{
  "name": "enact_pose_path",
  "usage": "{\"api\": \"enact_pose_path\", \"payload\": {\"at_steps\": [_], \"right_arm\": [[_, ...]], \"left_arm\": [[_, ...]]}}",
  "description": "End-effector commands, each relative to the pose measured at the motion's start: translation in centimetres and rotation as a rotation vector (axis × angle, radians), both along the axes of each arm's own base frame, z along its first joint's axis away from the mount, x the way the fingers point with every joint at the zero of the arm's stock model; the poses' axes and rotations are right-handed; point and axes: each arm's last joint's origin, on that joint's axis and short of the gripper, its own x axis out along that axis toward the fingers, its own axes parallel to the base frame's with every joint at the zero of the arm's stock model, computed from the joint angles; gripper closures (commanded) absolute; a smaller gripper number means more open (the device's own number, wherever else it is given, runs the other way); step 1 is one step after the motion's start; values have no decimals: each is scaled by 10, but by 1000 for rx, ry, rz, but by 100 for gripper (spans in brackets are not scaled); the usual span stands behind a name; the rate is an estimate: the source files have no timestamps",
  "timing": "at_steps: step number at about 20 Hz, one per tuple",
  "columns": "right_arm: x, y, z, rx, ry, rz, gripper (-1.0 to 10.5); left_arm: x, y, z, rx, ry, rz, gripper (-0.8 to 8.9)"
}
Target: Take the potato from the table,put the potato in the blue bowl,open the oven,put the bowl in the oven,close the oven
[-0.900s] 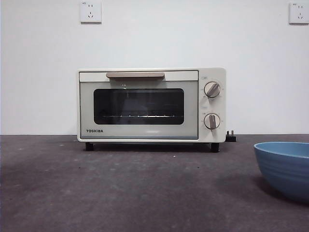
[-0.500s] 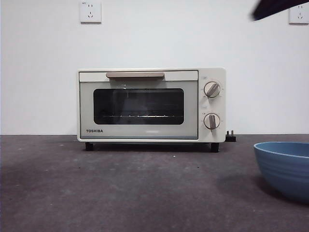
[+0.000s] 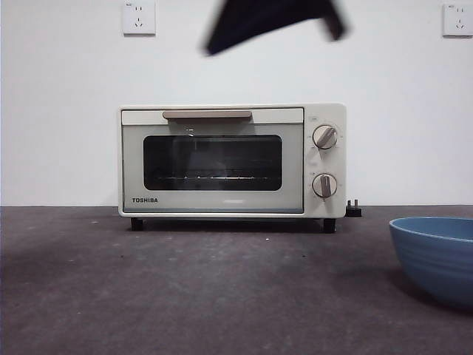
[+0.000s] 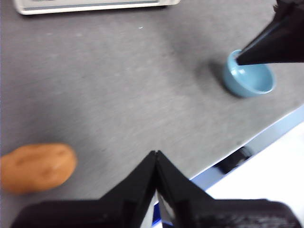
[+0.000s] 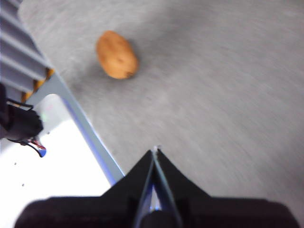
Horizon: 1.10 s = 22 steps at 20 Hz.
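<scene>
Nearest to me in the front view, the blue bowl [image 3: 436, 255] sits at the right edge on the dark grey, mottled matte worktop [image 3: 185, 288], deep and round with faint ridges on its outer wall. From the left wrist camera I see my left pincer [image 4: 156, 159] with both black jaws pressed together into a point, holding nothing, above bare worktop; the potato [image 4: 37, 167], a smooth orange-tan oval, lies on the surface off to one side, well apart from the bowl [image 4: 250, 76]. My right pincer [image 5: 155, 156] is likewise closed to a narrow tip and empty, with the same potato [image 5: 117, 54] lying near the worktop's edge. Farther back stands the cream-white oven [image 3: 232, 160], door shut, tan bar handle over the dark glass window, two round knobs on its right. A blurred black arm [image 3: 270, 18] hangs above it.
</scene>
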Motion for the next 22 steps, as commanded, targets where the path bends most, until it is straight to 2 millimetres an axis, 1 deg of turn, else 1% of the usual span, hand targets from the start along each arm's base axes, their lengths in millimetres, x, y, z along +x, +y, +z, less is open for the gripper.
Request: {"api": "enact_pose_path", "payload": {"at_steps": [1, 3, 6, 8, 9, 11, 12, 13, 14, 15, 16, 17, 19, 22], "right_arm": [[12, 39, 2, -15, -27, 79, 944], [21, 70, 3, -18, -46, 146, 936], [32, 108, 2, -22, -77, 217, 928], [38, 131, 0, -15, -98, 248, 800], [41, 142, -3, -14, -117, 273, 752], [41, 161, -10, -17, -151, 326, 746], [40, 168, -15, -25, -171, 348, 746], [38, 176, -22, -43, -202, 368, 709], [37, 182, -28, -53, -224, 374, 618], [35, 190, -36, -64, -247, 386, 480], [34, 196, -44, -66, -251, 397, 375], [34, 199, -50, -68, -250, 402, 329], [31, 209, -66, -74, -261, 428, 314], [32, 220, -83, -71, -280, 422, 312]], "left_arm": [[-11, 4, 7, 83, 2, 8, 819], [-19, 8, 13, 119, 13, 38, 819], [-26, 9, 24, 102, -33, 43, 819], [-28, 11, 29, 116, -59, 70, 819], [-29, 13, 31, 162, -77, 125, 819], [-28, 16, 31, 235, -94, 202, 819], [-28, 16, 31, 242, -96, 206, 819], [-28, 17, 31, 271, -107, 206, 819], [-27, 18, 31, 335, -127, 225, 819], [-27, 22, 31, 438, -149, 288, 819], [-26, 25, 32, 520, -160, 374, 819], [-26, 28, 32, 583, -167, 444, 819], [-27, 30, 33, 640, -174, 507, 819], [-26, 29, 33, 622, -172, 486, 819]]}}
